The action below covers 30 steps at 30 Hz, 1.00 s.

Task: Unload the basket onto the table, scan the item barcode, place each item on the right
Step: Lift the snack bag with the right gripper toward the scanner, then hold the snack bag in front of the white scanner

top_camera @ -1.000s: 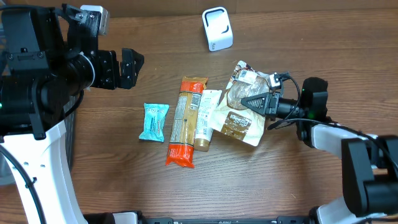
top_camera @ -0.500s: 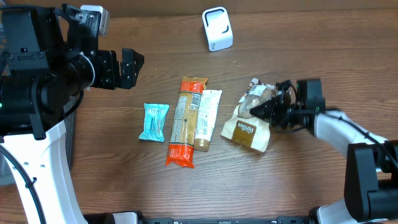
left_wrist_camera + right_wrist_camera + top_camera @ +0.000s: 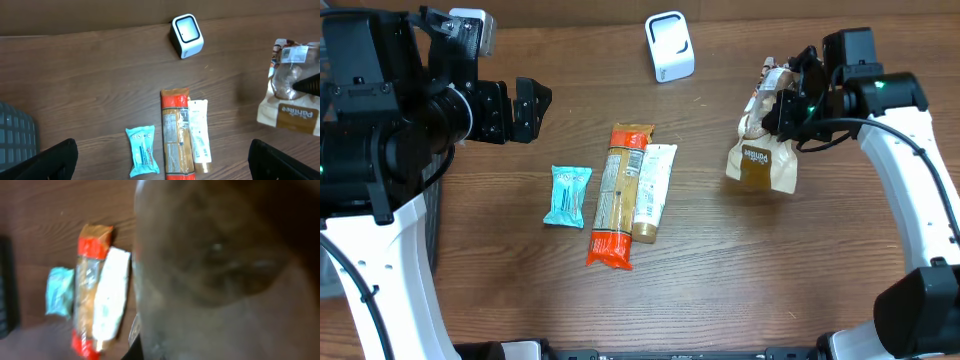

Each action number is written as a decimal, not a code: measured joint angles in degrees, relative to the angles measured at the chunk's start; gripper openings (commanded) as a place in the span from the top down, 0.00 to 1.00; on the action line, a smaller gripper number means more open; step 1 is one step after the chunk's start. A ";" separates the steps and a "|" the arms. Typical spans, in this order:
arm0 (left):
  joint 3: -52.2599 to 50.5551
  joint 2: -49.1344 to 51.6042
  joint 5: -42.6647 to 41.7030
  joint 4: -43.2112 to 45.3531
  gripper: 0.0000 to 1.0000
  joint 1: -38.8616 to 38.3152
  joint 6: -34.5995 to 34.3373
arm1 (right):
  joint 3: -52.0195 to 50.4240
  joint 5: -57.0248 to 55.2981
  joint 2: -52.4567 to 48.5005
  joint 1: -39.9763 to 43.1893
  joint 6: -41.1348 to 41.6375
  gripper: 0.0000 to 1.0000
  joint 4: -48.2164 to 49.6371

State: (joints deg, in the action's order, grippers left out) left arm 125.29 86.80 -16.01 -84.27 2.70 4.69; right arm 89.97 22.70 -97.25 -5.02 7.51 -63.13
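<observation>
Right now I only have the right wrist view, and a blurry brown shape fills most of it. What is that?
Observer: A snack bag with a clear window, pinched near its middle by the right gripper. It hangs down, apparently lifted off the table.
Operator: Where is the scanner? I can't see it.
Observer: The white scanner stands near the table's far edge, off to the bag's left and well apart from it.
Operator: And the other arm?
Observer: The left gripper is open and empty, over the left side of the table.
</observation>
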 measured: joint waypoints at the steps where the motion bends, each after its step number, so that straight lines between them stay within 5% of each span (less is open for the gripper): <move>1: 0.00 0.00 0.00 -0.02 0.00 0.00 0.00 | 0.00 2.54 0.02 0.00 -2.01 0.96 -0.48; 7: 0.00 0.00 0.00 -0.02 0.00 0.00 -0.02 | -0.02 21.62 0.02 -1.51 -16.46 0.96 -0.79; 18: 0.00 0.00 0.00 0.00 0.00 0.00 0.00 | 0.00 40.15 0.02 -3.89 -29.90 0.96 -3.43; 24: 0.00 0.00 0.00 0.00 0.00 0.00 0.00 | -0.02 47.67 0.02 -5.99 -30.67 0.96 -3.32; 30: 0.00 0.00 0.00 0.00 0.01 0.00 0.00 | 1.38 40.79 -0.02 -7.93 -15.52 0.97 4.13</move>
State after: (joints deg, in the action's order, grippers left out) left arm 125.29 86.80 -16.01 -84.27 2.70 4.69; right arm 91.35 63.48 -97.27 -12.95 -8.01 -59.00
